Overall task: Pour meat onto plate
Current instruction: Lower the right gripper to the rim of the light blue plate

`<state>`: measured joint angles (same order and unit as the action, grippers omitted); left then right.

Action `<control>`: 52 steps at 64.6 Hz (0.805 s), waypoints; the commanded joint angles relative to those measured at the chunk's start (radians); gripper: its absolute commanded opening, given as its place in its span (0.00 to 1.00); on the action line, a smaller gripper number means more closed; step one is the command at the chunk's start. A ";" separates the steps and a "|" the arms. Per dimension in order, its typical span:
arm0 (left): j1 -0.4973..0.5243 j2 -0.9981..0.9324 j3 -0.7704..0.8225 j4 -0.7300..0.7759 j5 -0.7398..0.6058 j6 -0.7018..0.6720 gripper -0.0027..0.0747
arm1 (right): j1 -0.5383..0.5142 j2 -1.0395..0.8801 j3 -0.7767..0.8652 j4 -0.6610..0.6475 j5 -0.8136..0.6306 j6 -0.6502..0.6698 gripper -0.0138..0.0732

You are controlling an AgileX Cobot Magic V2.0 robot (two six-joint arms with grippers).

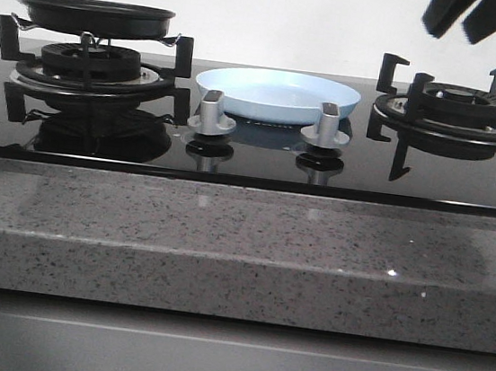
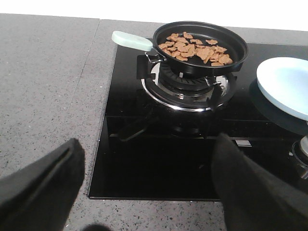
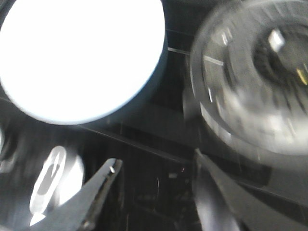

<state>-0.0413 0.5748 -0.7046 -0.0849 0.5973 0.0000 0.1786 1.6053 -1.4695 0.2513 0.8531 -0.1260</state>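
Meat (image 2: 195, 49) strewn crosswise in pan (image 2: 201, 42)

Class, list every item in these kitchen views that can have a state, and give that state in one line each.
meat: piled loosely in the pan, not yet poured
frying pan: upright on the left burner, unheld
plate: empty, between the burners
left tool: open, empty
right tool: open, empty, above the right burner
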 commanded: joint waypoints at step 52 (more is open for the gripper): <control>-0.009 0.008 -0.026 -0.004 -0.072 0.000 0.74 | 0.004 0.472 -0.585 0.141 0.134 -0.061 0.57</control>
<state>-0.0413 0.5748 -0.7046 -0.0849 0.5973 0.0000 0.1846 2.1259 -2.0108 0.3726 1.0195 -0.1699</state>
